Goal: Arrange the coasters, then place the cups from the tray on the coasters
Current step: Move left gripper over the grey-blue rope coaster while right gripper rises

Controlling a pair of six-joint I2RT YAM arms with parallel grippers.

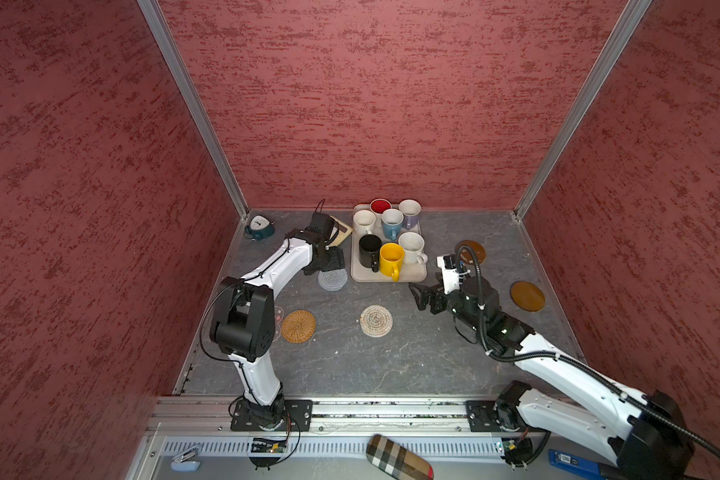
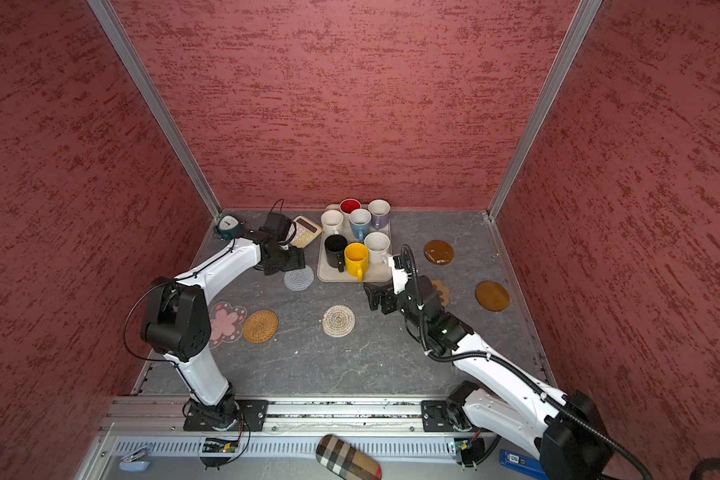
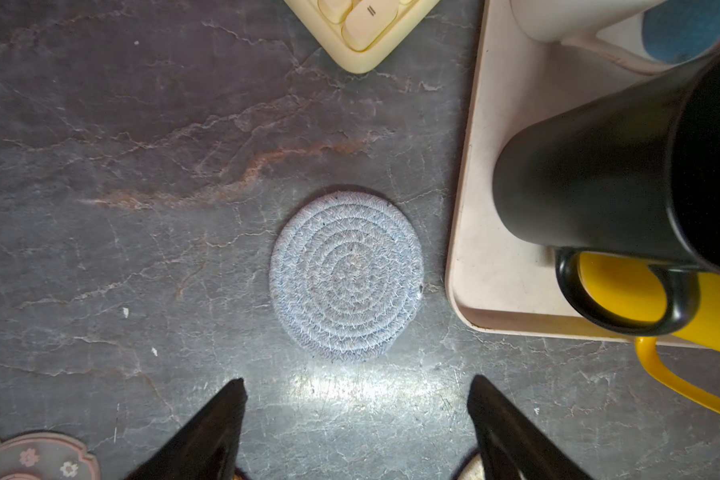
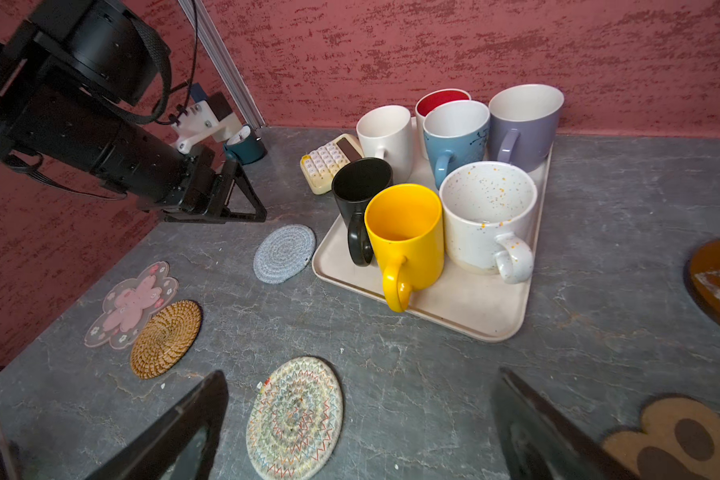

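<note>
Several cups stand on the beige tray (image 1: 416, 277), among them yellow (image 1: 390, 257), black (image 1: 369, 249) and blue (image 1: 392, 222). My left gripper (image 3: 356, 384) hangs open and empty just beside the grey coaster (image 3: 346, 276), near the tray's left edge. The right gripper (image 4: 362, 374) is open and empty above the table in front of the tray, right of the beige crocheted coaster (image 4: 295, 417). The woven tan coaster (image 1: 298, 326) touches the pink flower one (image 2: 225, 322). The paw-print coaster (image 4: 682, 440) lies under my right arm. Two glossy brown discs (image 1: 527, 296) (image 2: 438, 252) sit at the right.
A yellow calculator (image 2: 304, 230) lies left of the tray behind my left wrist. A teal alarm clock (image 1: 259, 227) stands in the back left corner. Red walls close three sides. A plaid case (image 1: 398, 457) rests on the front ledge.
</note>
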